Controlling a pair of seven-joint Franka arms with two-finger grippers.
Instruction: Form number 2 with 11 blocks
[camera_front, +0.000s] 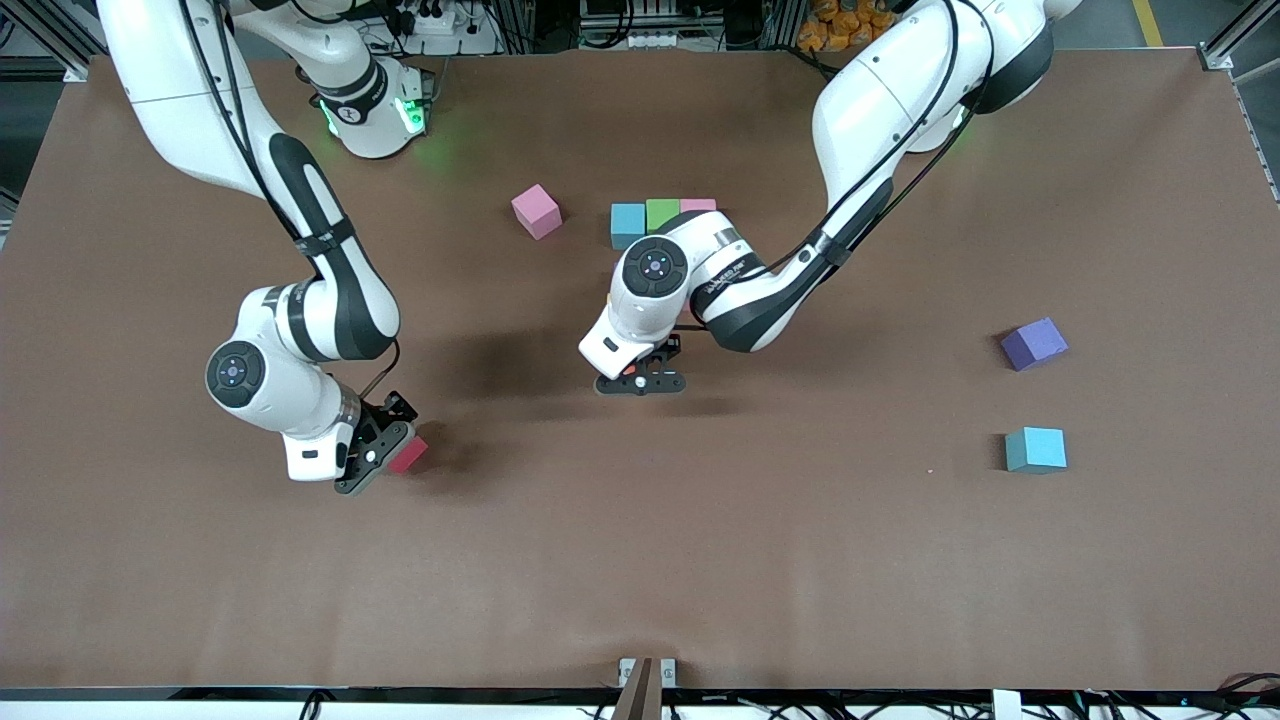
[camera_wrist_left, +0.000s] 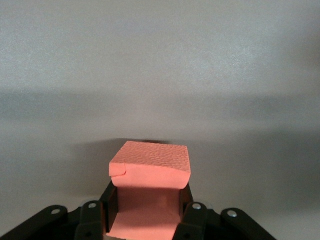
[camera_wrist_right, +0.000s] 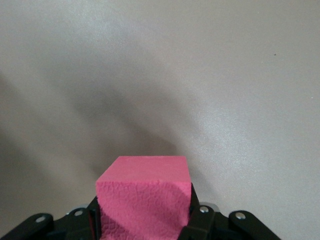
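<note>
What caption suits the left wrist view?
Left gripper shut on a squeezed orange block above the bare brown table.

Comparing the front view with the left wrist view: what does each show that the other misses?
Front view only: the row of blue, green and pink blocks, loose pink, purple and blue blocks, and the right end effector gripping a red block.
Left wrist view only: the orange block squeezed in the grip.
Both: the left end effector and the table.
</note>
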